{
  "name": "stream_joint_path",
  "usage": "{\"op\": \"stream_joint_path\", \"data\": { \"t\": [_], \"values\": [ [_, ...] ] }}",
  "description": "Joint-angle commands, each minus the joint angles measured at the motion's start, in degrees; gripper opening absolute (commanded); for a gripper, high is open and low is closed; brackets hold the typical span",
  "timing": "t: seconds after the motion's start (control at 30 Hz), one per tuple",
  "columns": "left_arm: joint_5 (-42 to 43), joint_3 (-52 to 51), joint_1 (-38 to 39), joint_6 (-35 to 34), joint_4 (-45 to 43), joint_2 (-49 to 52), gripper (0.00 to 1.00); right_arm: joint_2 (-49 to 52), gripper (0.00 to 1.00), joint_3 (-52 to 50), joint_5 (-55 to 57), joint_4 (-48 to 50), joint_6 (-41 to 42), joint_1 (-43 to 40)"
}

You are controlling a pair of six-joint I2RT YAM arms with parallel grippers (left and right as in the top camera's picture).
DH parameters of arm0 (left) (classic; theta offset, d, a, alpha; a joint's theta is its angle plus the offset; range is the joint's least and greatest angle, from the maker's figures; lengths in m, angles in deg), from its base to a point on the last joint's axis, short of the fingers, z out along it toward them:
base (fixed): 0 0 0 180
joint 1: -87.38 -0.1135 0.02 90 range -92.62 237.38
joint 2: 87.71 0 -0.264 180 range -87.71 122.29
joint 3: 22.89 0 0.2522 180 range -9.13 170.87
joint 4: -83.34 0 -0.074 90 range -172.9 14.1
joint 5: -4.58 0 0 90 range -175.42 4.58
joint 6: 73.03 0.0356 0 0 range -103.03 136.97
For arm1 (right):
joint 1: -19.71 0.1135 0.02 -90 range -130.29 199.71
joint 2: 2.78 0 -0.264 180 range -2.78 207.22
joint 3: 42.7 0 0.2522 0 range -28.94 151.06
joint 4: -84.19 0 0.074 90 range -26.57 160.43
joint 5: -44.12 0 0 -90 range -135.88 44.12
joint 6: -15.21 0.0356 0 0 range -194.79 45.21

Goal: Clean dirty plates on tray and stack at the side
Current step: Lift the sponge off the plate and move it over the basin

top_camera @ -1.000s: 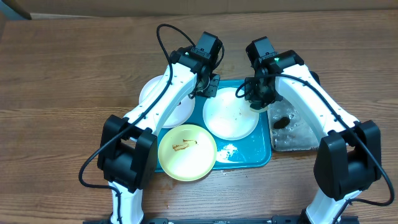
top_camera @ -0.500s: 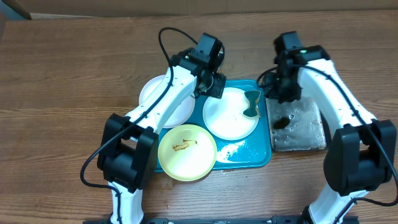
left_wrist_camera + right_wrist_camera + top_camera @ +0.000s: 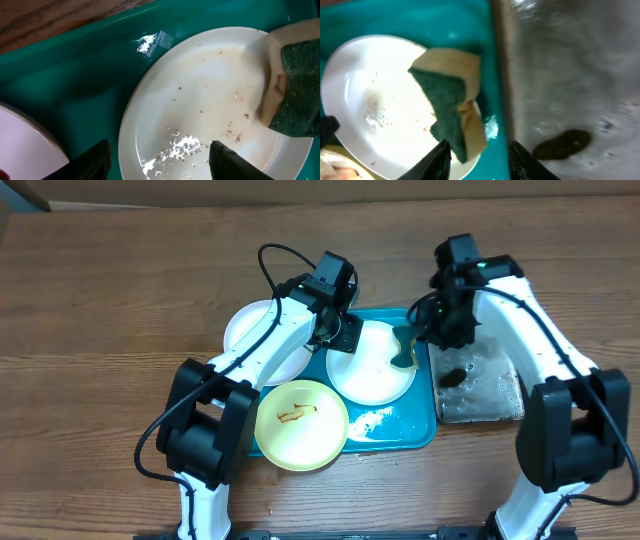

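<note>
Right gripper (image 3: pixel 480 150) is spread with nothing in it, hovering over the green-and-tan sponge (image 3: pixel 450 107), which lies loose on the right rim of the white plate (image 3: pixel 370 90) in the teal tray (image 3: pixel 455 20). Left gripper (image 3: pixel 161 152) is wide too, over the plate's opposite edge, not pinching it. Worry: nothing pins that plate, so a scrub could skate it around. Plate holds brown specks; yellow-green plate (image 3: pixel 300 425) a brown smear; black tray (image 3: pixel 570 65) foamy water plus a dark blob (image 3: pixel 562 142).

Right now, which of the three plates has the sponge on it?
The white plate lying mid-tray on the teal tray; the sponge rests on its right edge. The yellow-green plate and the other white plate carry none.
</note>
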Motion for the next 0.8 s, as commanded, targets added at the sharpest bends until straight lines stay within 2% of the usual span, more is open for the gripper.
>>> {"op": "stream_joint_path", "data": {
  "t": [0.0, 0.4, 0.43, 0.47, 0.5, 0.63, 0.7, 0.73, 0.77],
  "values": [
    [1.07, -0.20, 0.37, 1.14, -0.20, -1.31, 0.64, 3.08, 0.38, -1.46, -1.25, 0.46, -0.20, 1.97],
    [1.09, -0.20, 0.37, 1.14, -0.35, -1.31, 0.66, 6.49, 0.39, -1.51, -1.84, 2.89, 0.24, 5.38],
    [1.09, -0.20, 0.37, 1.14, -0.35, -1.31, 0.66, 6.51, 0.37, -1.51, -1.81, 2.89, 0.24, 5.38],
    [1.09, -0.20, 0.37, 1.16, -0.35, -1.31, 0.65, 6.54, 0.26, -1.51, -1.77, 2.86, 0.22, 5.27],
    [1.09, -0.20, 0.37, 1.16, -0.35, -1.29, 0.64, 6.54, 0.04, -1.51, -1.79, 2.89, 0.22, 5.25],
    [1.09, -0.20, 0.37, 1.16, -0.28, -1.31, 0.63, 6.54, 0.04, -1.51, -1.79, 3.34, 0.26, 5.27],
    [1.09, -0.20, 0.37, 1.16, -0.15, -1.31, 0.65, 6.64, 0.08, -1.51, -1.79, 3.39, 0.44, 5.27],
    [1.09, -0.20, 0.37, 1.16, -0.09, -1.31, 0.65, 6.69, 0.04, -1.51, -1.79, 3.37, 0.44, 5.27],
    [1.09, -0.20, 0.37, 1.16, -0.04, -1.31, 0.63, 6.86, 0.04, -1.55, -1.77, 3.39, 0.42, 5.27]
  ]
}}
